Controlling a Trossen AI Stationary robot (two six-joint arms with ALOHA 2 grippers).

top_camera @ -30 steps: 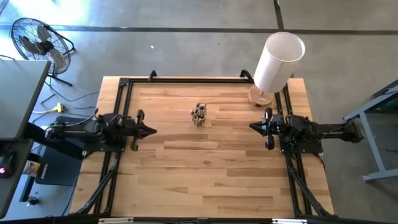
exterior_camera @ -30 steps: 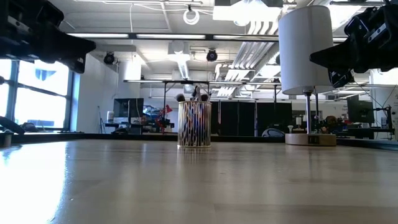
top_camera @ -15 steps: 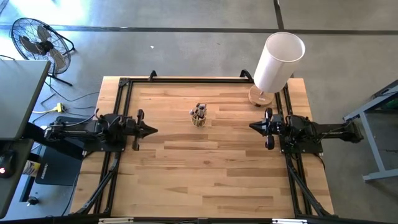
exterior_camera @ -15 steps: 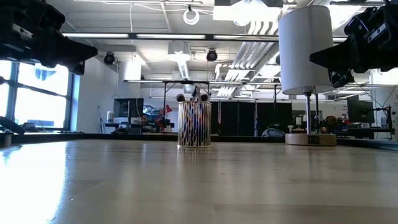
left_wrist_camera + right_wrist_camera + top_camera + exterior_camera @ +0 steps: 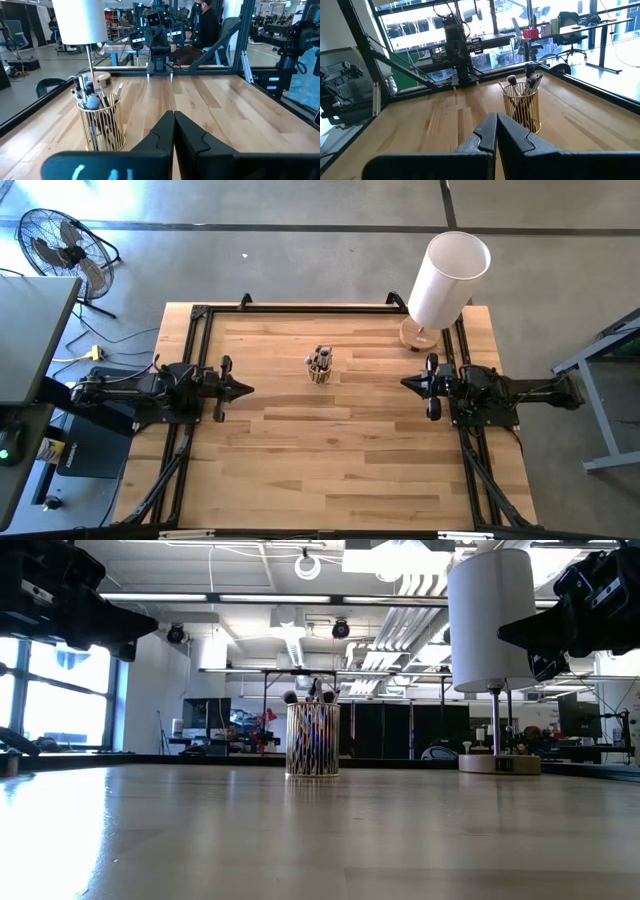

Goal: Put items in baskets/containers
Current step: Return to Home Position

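Observation:
A small round cup [image 5: 320, 368] with thin gold-yellow vertical ribs stands upright on its base on the table's far half, midway between the arms; it also shows in the low view [image 5: 313, 740]. Several thin makeup brushes [image 5: 90, 95] stand in it, bristle tips up and leaning on its rim [image 5: 520, 82]. My left gripper [image 5: 248, 390] is shut, hovering to the cup's left with nothing in it [image 5: 173, 116]. My right gripper [image 5: 404, 383] is shut too, hovering to the cup's right [image 5: 496, 117]. I see no brush lying on the table.
A tall white cylinder [image 5: 447, 275] on a round wooden base [image 5: 415, 335] stands at the far right corner, close to my right arm. Black frame rails [image 5: 190, 350] run along the table's left, right and far edges. Bare wood [image 5: 320, 460] spreads over the near half.
In the low view my left gripper has sunk a little; it stays shut. The cup, the brushes and my right arm have kept still.

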